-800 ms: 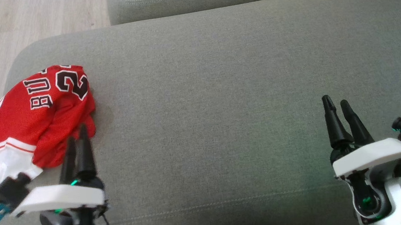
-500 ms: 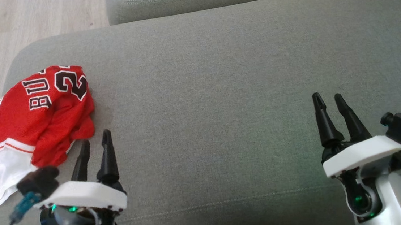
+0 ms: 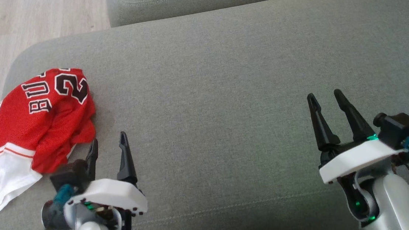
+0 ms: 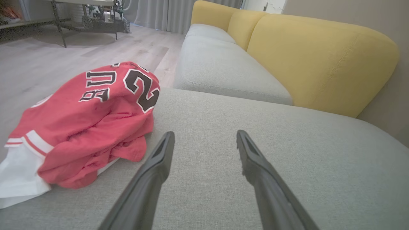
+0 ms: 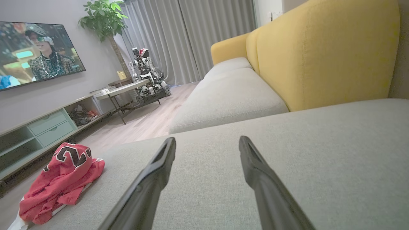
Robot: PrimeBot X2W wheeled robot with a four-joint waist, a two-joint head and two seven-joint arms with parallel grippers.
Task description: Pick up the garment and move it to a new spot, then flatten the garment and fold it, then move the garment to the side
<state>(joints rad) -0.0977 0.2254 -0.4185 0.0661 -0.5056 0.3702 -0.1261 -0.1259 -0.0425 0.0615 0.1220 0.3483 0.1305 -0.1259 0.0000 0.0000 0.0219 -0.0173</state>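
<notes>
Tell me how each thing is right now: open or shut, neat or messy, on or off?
Shirt: crumpled in a heap on the cushion, not folded, not held.
Left end effector: open, empty, beside the shirt.
Right end effector: open, empty, over bare cushion.
TV: on, showing a picture.
Drawers: shut.
Curtains: drawn closed.

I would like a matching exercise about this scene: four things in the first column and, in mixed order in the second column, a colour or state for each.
Column one:
1. garment
2. left gripper
3. sofa backrest
4. seat cushion

Column two:
A. grey, with the garment lying on it
B. yellow
C. red and white, bunched up
D. open, holding nothing

Pairs: 1-C, 2-D, 3-B, 4-A
</notes>
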